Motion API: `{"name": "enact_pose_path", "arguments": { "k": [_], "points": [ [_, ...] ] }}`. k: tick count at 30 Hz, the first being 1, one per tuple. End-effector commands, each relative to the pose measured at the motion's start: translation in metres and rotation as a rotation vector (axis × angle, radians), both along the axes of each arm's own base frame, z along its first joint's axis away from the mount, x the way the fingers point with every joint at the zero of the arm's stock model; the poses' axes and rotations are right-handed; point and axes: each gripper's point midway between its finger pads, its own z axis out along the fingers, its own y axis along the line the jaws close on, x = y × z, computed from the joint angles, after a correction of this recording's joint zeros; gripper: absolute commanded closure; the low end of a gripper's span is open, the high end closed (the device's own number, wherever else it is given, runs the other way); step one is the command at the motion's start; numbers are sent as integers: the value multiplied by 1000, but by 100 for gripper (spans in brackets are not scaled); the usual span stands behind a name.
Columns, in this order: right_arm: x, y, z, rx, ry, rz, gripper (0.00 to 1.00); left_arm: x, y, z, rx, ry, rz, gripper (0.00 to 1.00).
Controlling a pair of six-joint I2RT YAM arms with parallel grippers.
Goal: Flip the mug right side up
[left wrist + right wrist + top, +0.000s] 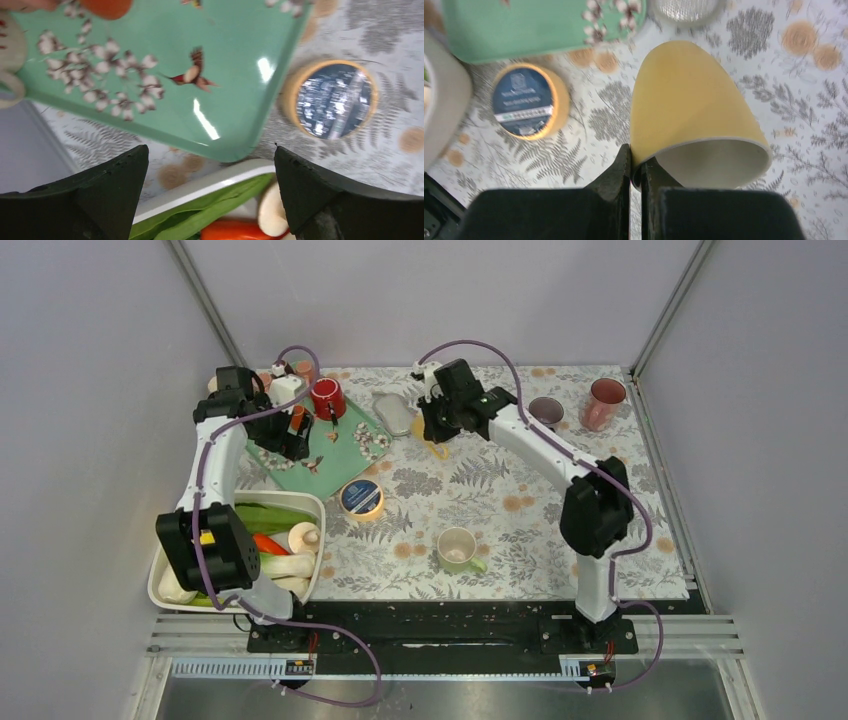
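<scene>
While my right pincer is clamped on the rim of the yellow mug, at the far centre of the surface, the mug's long axis points away from my wrist, mouth nearest. My left pincer is spread wide, holding nothing.

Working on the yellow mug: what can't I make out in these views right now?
- Top view: mug mostly hidden under the right gripper; its tilt is unreadable.
- Right wrist view: mug handle out of sight, perhaps behind the body.
- Left wrist view: bowl contents cut off by the bottom edge and the left gripper; tin label blurred.
</scene>
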Motion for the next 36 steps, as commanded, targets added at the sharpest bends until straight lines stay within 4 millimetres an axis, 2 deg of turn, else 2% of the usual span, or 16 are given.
{"name": "enact_pose_path", "arguments": {
  "k": [1,7,13,14,17,19,21,26,30,36],
  "points": [
    [-18,-24,-32,-272,145,67,100,34,65,-2,229,-46,188,1],
    [-25,-11,-62,-458,219,130,100,46,93,-14,276,-39,257,1],
    [-27,-1,-75,-503,229,160,100,50,115,-22,287,-32,302,1],
    [-27,-1,-76,-506,230,159,95,51,120,-25,291,-27,307,1],
    [-25,0,-76,-515,217,157,72,56,132,-28,301,-25,329,1],
    [-25,3,-72,-504,201,164,57,63,140,-28,307,-35,345,1],
    [-26,9,-62,-477,177,176,48,71,150,-27,324,-53,371,1],
    [-29,15,-28,-431,84,173,33,98,178,-25,327,-95,434,1],
    [-39,15,0,-354,30,181,29,121,198,-34,326,-102,450,3],
    [-58,4,21,-269,-18,165,28,152,225,-57,327,-98,489,11]
  ]
}}
